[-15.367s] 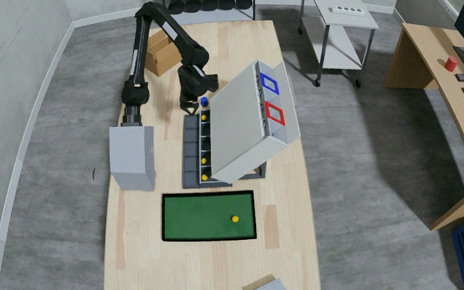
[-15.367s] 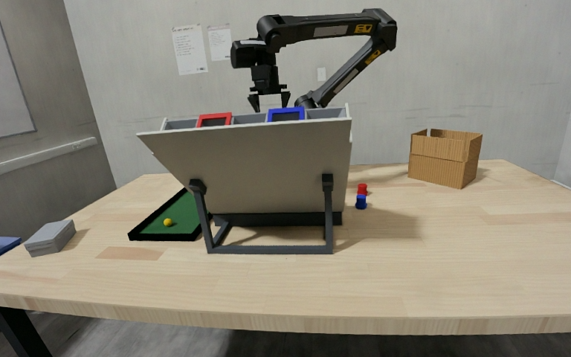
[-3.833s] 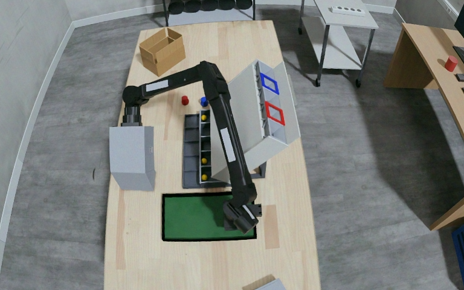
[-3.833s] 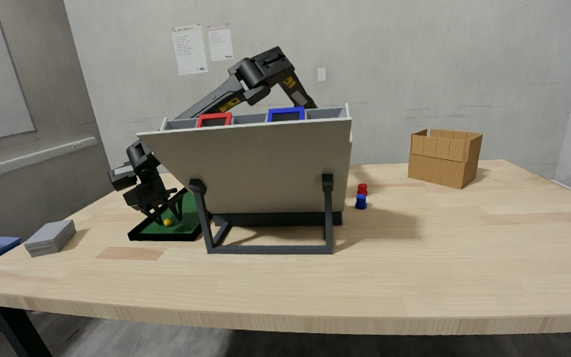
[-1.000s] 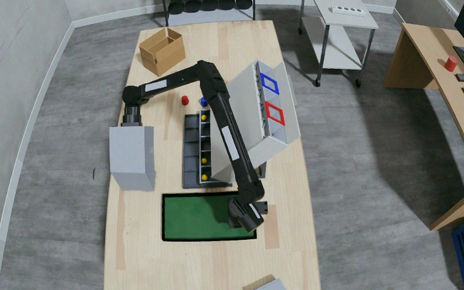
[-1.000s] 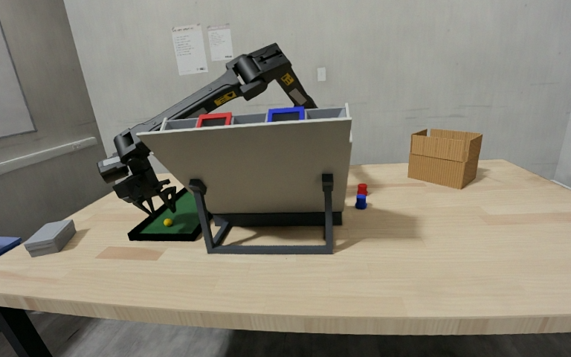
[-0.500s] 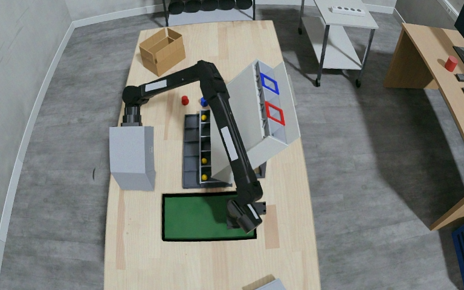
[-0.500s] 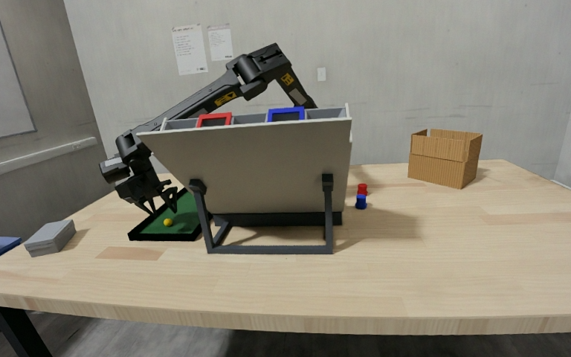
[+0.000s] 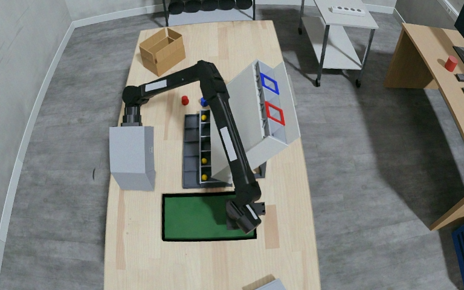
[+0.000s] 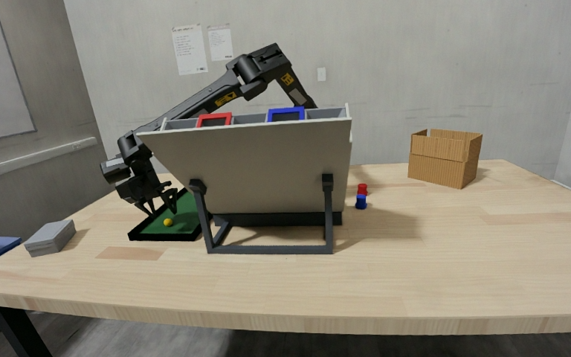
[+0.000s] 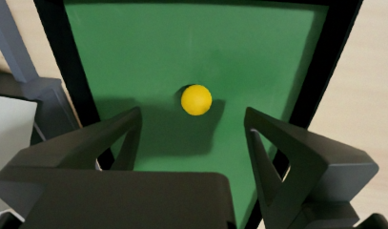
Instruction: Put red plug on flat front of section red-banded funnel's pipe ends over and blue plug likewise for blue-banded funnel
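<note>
My gripper (image 11: 193, 114) (image 10: 160, 204) (image 9: 242, 220) is open and empty, low over the green marble tray (image 9: 191, 215) (image 10: 184, 214) (image 11: 181, 43). One yellow marble (image 11: 196, 99) (image 10: 168, 222) lies on the tray just ahead of my fingertips; the arm hides it in the overhead view. The red plug (image 9: 184, 100) (image 10: 362, 188) and blue plug (image 9: 203, 101) (image 10: 360, 201) stand on the table beyond the far end of the dark sectioned rack (image 9: 191, 143). Three sections hold a yellow marble each (image 9: 203, 117). The red-banded funnel (image 9: 266, 110) (image 10: 214, 114) and blue-banded funnel (image 9: 261, 80) (image 10: 285, 108) sit atop the tilted white cover (image 10: 253, 168).
The cover's dark stand (image 10: 271, 250) borders the tray. A cardboard box (image 9: 162, 50) (image 10: 444, 157) stands at the table's far end. A tall grey box (image 9: 132, 156) stands by the arm's base. A flat grey block (image 10: 50, 236) lies near the table edge.
</note>
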Robot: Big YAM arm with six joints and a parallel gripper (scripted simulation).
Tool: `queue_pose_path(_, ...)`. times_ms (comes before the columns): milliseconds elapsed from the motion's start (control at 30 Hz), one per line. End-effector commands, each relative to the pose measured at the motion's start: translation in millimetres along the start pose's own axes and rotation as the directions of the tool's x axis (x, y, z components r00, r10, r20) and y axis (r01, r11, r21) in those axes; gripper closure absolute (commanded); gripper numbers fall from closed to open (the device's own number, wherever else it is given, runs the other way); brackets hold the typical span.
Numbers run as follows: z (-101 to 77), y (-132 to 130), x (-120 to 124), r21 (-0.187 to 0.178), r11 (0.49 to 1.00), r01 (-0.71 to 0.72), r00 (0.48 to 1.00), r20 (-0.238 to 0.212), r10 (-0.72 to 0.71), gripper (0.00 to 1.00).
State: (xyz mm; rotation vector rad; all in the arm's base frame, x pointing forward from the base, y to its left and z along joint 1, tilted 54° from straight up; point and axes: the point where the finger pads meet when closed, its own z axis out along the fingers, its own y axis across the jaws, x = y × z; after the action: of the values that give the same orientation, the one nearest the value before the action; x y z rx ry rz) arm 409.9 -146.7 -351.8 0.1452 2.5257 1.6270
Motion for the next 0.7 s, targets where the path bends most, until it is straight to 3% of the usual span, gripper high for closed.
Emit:
queue_pose_path(0,2.5,-0.1,-6.4,0.009,1.000,0.003,1.000,0.006,-0.003,0.20)
queue_pose_path(667,22.9,-0.3,-4.1,0.011,1.000,0.011,1.000,0.027,-0.012,0.20)
